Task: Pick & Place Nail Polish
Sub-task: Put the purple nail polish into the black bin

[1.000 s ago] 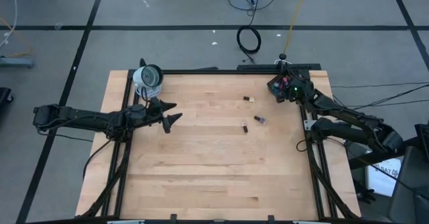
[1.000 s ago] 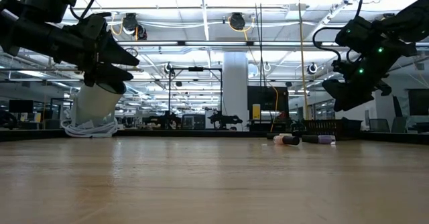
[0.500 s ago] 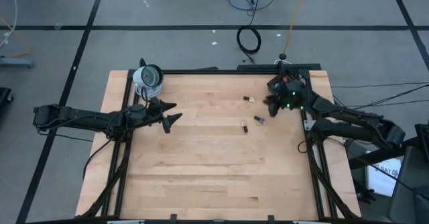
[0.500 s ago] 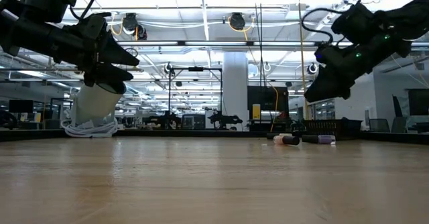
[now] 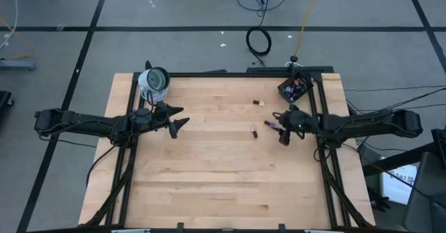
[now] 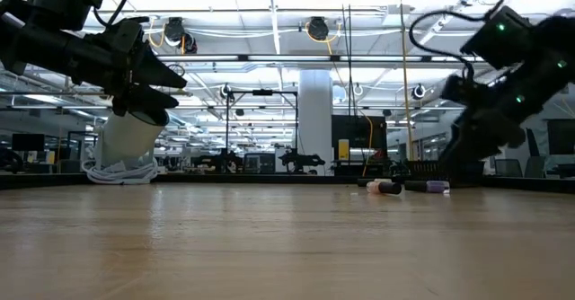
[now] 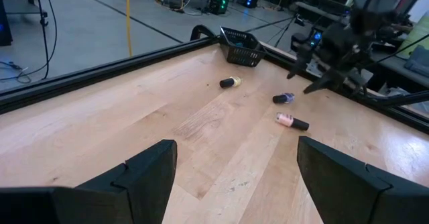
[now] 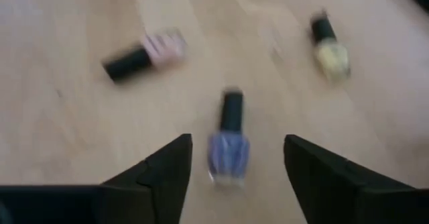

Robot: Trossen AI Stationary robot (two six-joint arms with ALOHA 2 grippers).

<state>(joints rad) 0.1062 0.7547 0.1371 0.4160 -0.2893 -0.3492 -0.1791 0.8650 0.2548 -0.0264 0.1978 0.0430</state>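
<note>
The small purple glass bottle (image 8: 228, 151) lying on its side could be knocked away if the right gripper (image 8: 234, 177), fingers spread, is lowered off-centre.

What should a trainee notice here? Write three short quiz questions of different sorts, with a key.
1. Count: how many nail polish bottles lie loose on the table, outside the black basket?
2. True or false: the right gripper is shut on the pink bottle.
3. Choose: in the right wrist view, which bottle lies in line with the gap between that gripper's open fingers? A yellow, B purple, C pink.

Key: 1. Three. 2. False: its fingers are open and hold nothing. 3. B, the purple bottle.
</note>
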